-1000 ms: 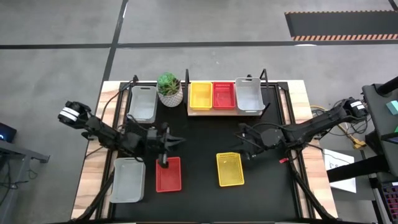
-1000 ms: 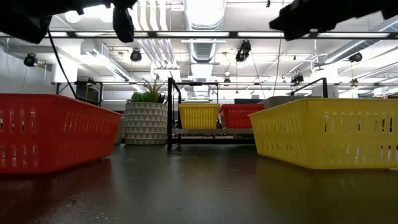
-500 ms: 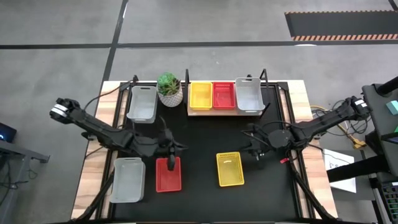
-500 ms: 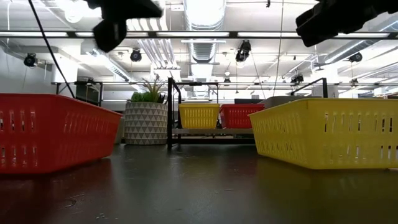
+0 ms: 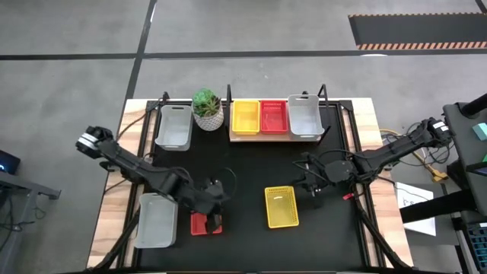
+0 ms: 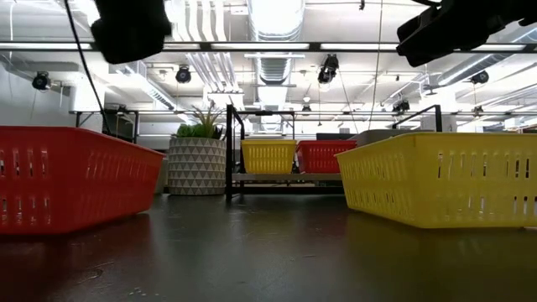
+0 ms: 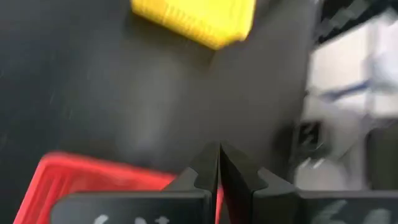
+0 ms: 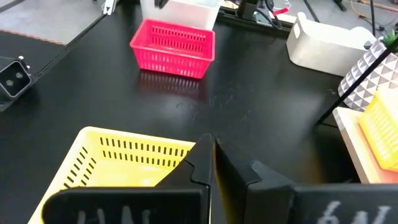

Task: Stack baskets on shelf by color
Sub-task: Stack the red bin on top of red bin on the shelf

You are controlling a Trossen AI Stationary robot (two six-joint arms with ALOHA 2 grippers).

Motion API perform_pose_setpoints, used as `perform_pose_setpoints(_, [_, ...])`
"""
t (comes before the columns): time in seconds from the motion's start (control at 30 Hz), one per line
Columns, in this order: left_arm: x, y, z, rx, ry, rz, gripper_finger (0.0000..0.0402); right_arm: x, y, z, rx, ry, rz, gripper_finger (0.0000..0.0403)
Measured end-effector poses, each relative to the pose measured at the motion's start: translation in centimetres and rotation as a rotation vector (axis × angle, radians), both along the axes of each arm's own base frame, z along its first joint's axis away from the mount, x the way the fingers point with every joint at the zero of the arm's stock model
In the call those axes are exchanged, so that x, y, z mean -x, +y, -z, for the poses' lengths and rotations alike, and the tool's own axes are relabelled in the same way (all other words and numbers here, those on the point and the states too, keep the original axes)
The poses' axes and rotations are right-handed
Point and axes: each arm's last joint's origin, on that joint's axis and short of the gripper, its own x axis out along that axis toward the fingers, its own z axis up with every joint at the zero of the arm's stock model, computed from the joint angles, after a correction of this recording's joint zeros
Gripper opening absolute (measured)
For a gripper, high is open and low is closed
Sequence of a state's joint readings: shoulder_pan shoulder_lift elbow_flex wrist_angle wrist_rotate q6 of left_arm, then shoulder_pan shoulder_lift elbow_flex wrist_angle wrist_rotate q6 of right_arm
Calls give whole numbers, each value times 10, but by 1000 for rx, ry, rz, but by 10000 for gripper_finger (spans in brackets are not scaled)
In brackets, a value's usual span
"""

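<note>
The wooden shelf (image 5: 275,134) at the far middle carries a yellow basket (image 5: 245,116), a red basket (image 5: 274,116) and a grey-white basket (image 5: 304,114) side by side. On the black table stand a red basket (image 5: 204,225), a yellow basket (image 5: 281,206) and two grey-white baskets (image 5: 174,125) (image 5: 156,219), each on its bottom. My left gripper (image 7: 218,148) is shut and hangs above the loose red basket (image 7: 93,180), hiding its far part from above. My right gripper (image 8: 210,144) is shut in the air beside the loose yellow basket's (image 8: 118,162) far right corner.
A white patterned plant pot (image 5: 208,110) stands just left of the shelf. In the low view the shelf's black posts (image 6: 228,151) rise behind the loose baskets. Bare tabletop (image 5: 259,164) lies between the shelf and the near baskets. Cables run along both table sides.
My left gripper has left the red basket's far rim, come lower and swung toward the near edge and a little right. It has tipped from pointing steeply down to a slant over the basket. My right gripper has drawn back slightly toward the table's right edge. No basket has moved.
</note>
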State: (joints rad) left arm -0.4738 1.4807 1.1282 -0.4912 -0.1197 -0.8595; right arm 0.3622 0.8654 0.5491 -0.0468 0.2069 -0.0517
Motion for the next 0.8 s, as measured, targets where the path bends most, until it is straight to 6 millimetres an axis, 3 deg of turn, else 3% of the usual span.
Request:
perform_pose_setpoints(0.2, [-6,-12,26,22,324,125,0,0,0,0,1,0,3,9])
perform_pose_setpoints(0.4, [0,-11,53,-10,497,190,0,0,0,0,2,1,3,9])
perform_pose_setpoints(0.6, [5,13,65,-237,566,102,0,0,0,0,2,0,3,9])
perform_pose_setpoints(0.8, [-4,40,60,-473,483,25,0,0,0,0,1,-2,3,9])
